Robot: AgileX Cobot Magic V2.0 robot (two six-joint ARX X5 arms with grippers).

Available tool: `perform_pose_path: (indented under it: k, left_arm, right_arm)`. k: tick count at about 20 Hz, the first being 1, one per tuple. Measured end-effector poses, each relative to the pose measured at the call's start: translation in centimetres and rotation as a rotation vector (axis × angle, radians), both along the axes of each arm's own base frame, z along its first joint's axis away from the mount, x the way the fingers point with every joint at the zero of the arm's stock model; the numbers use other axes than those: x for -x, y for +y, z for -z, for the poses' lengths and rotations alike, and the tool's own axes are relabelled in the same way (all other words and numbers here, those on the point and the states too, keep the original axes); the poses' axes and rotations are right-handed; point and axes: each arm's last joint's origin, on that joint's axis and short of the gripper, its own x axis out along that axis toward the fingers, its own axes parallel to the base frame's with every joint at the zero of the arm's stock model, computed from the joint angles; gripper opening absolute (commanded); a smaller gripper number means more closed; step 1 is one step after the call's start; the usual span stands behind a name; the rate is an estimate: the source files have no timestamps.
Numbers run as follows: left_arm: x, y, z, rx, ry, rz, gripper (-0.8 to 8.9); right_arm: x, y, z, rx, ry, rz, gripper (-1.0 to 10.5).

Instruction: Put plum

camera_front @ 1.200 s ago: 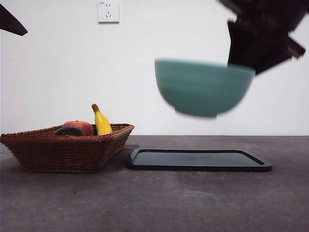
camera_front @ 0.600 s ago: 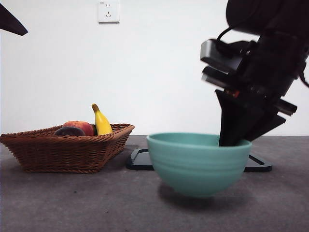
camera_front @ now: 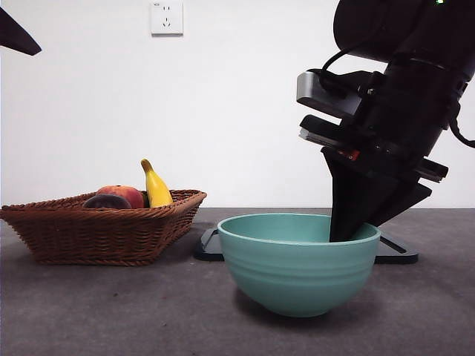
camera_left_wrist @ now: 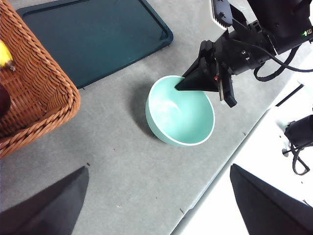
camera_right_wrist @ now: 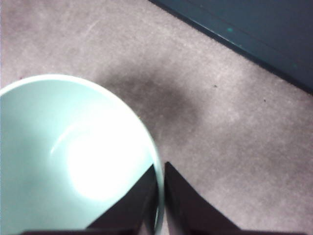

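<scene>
The plum is a dark round fruit lying in the wicker basket at the left; in the left wrist view only its edge shows. My right gripper is shut on the rim of a teal bowl, which sits low on the grey table in front of the dark tray. The right wrist view shows its jaws pinching the bowl's rim. The bowl is empty. My left gripper is open and empty, high above the table.
A yellow banana and a red-orange fruit share the basket. The tray lies flat behind the bowl. The table's edge runs close to the bowl. A wall socket is on the back wall.
The right gripper has brought the bowl down from high in the air to the table in front of the tray. The basket and fruit have not moved.
</scene>
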Motion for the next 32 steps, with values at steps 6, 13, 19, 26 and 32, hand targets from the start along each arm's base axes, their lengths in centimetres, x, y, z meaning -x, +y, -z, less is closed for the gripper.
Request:
perform_pose_path:
  k: [6, 13, 19, 26, 32]
  left_arm:
    - [0.0, 0.0, 0.0, 0.0, 0.0, 0.0, 4.64]
    - [0.0, 0.0, 0.0, 0.0, 0.001, 0.0, 4.64]
    - [0.0, 0.0, 0.0, 0.0, 0.001, 0.0, 4.64]
    - [0.0, 0.0, 0.0, -0.001, 0.003, 0.0, 4.64]
    - [0.1, 0.0, 0.1, -0.005, 0.016, 0.0, 4.64]
  right_arm:
    - [0.1, -0.1, 0.1, 0.009, 0.017, 0.004, 2.0]
    - [0.4, -0.6, -2.0, 0.029, -0.038, 0.039, 2.3]
    - [2.4, -2.1, -9.9, -0.104, -0.236, 0.052, 2.3]
    - [7.6, -5.0, -14.7, -0.272, -0.253, -0.062, 2.3]
    - [11.0, -7.1, -15.0, -0.268, -0.168, -0.097, 2.3]
